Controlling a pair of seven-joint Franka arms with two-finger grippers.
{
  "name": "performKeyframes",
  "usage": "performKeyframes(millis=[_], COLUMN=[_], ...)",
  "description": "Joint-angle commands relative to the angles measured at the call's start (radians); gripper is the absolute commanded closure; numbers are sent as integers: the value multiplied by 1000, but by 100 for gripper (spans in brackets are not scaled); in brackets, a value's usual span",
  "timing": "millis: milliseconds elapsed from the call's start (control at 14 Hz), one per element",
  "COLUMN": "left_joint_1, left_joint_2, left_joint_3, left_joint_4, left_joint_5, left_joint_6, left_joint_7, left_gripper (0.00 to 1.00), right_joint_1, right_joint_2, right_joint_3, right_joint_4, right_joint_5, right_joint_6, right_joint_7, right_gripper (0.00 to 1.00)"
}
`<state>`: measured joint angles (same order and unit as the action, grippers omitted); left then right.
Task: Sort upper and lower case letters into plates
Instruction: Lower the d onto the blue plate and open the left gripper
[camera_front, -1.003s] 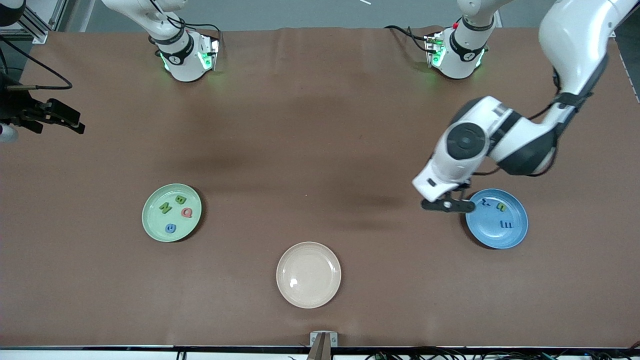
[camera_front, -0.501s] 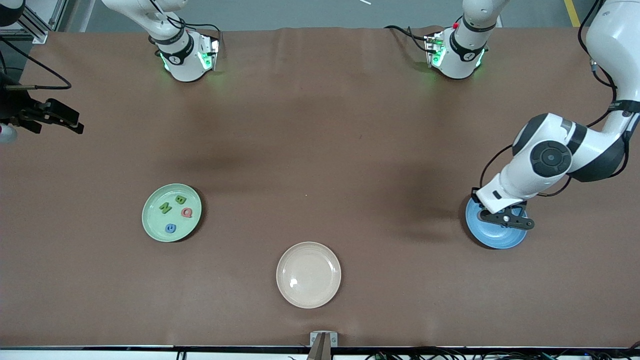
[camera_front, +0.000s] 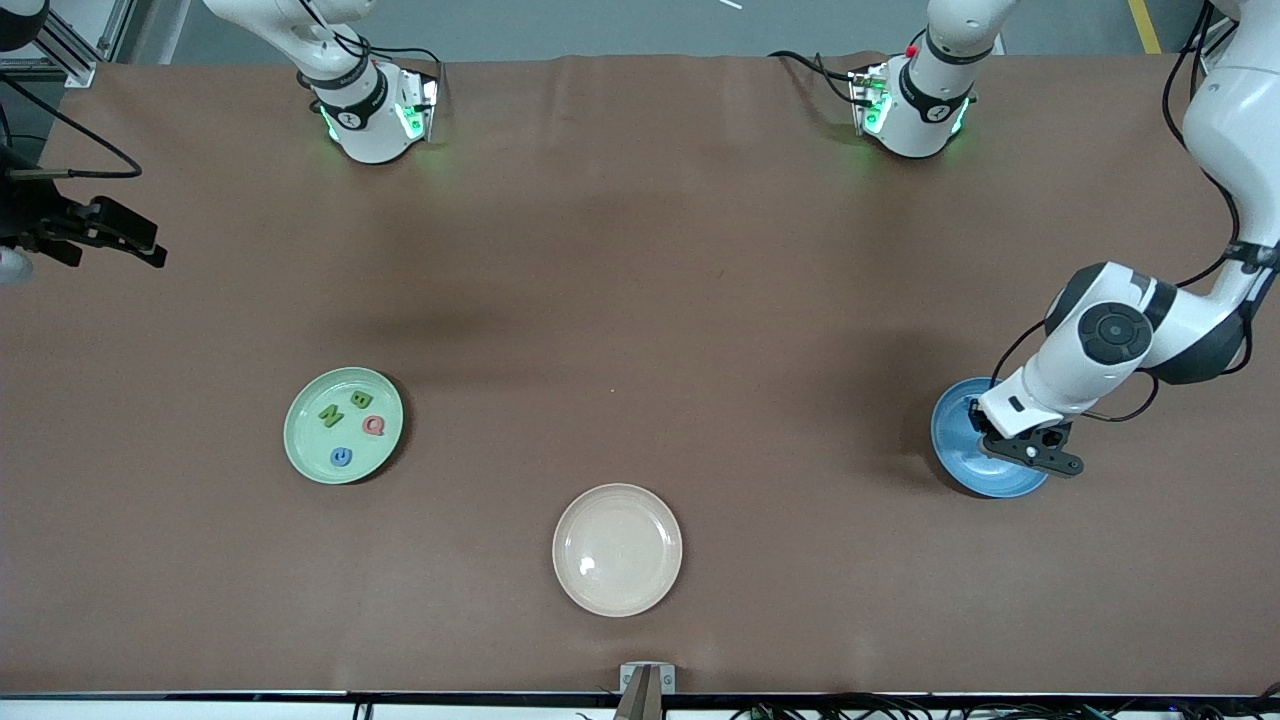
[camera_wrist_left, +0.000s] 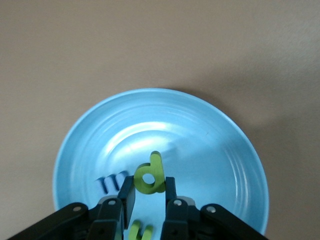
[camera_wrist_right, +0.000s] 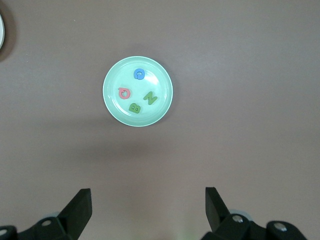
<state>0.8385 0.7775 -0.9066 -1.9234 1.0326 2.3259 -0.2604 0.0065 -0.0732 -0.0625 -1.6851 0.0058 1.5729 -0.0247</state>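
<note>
My left gripper hangs low over the sky blue plate, shut on a small green lower case letter held upright between its fingers. In that plate lie a dark blue m and another green letter, partly hidden by the fingers. The pale mint plate holds a green N, a green B, a pink-red Q and a blue letter. My right gripper waits open at the right arm's end of the table, high above the bare table.
A cream-beige plate sits with nothing in it near the table's front edge, between the two coloured plates. Brown table surface stretches around the plates. Both arm bases stand along the table edge farthest from the front camera.
My left arm has swung toward its own end of the table, from beside the blue plate's rim to over the plate, now covering its letters in the front view. The right arm stayed still.
</note>
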Motion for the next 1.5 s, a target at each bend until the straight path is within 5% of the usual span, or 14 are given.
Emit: performKeyframes(millis=[0, 573, 645, 716, 860, 1075, 1433], left_joint_1=[-76, -93, -95, -98, -89, -58, 144], left_joint_2=[19, 22, 17, 13, 2, -53, -75], left_joint_3=[64, 112, 112, 110, 104, 36, -294], left_joint_4=[41, 40, 43, 55, 52, 44, 81], left_joint_5=[23, 24, 24, 24, 17, -46, -175], left_joint_6=[39, 86, 86, 86, 86, 23, -244], left_joint_7=[6, 7, 9, 10, 12, 9, 4], left_gripper=[100, 94, 72, 34, 0, 0, 0], right_joint_1=[-16, -16, -16, -16, -16, -16, -13], right_joint_2=[-23, -20, -20, -20, -20, -20, -20], right_joint_3=[10, 10, 10, 10, 10, 10, 10], right_joint_4=[-11, -5, -7, -7, -7, -7, -8], right_joint_5=[-10, -7, -7, -7, -6, -3, -1], right_joint_6=[-1, -8, -8, -13, -13, -10, -13], right_joint_7=[-7, -7, -7, -7, -7, -9, -11], right_gripper=[0, 0, 0, 0, 0, 0, 0])
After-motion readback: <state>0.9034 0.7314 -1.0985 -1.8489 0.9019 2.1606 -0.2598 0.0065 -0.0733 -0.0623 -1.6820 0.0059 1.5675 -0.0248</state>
